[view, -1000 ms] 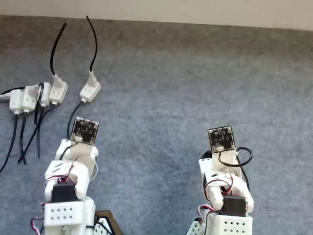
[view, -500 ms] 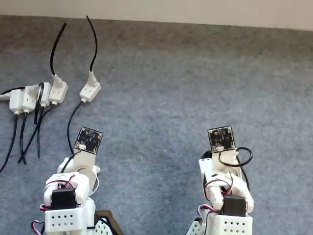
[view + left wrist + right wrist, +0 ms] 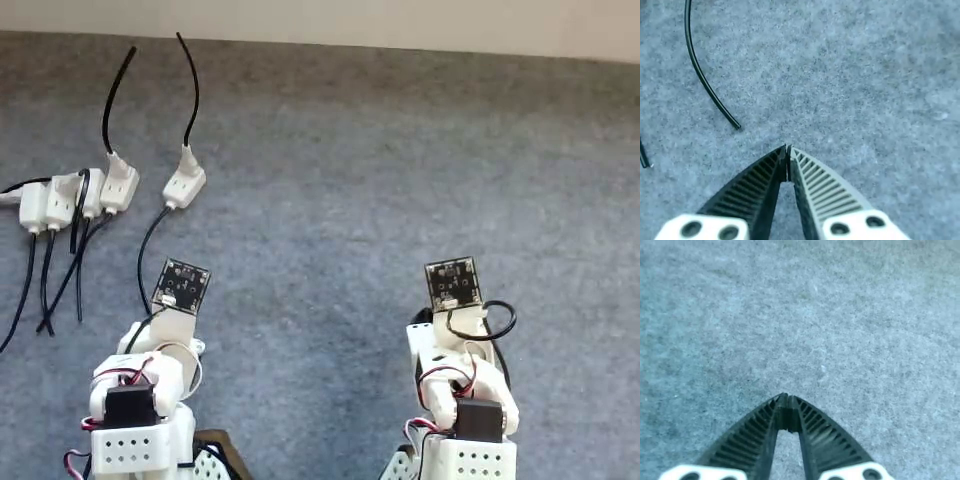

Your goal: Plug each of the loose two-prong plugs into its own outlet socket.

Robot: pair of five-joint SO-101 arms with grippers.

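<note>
Grey carpet (image 3: pixel 350 150), left hand (image 3: pixel 788 151) closed

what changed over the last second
The left arm drew back toward its base, away from the white plugs and sockets; the left tool is shut and empty. The right arm, the shut right tool and the plugs stayed put.

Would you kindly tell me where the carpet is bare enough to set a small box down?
Bare: the whole carpet right of the lone white connector, beyond the right arm, and the gap between both arms. Crowded: far left, around the socket cluster and black cords.
</note>
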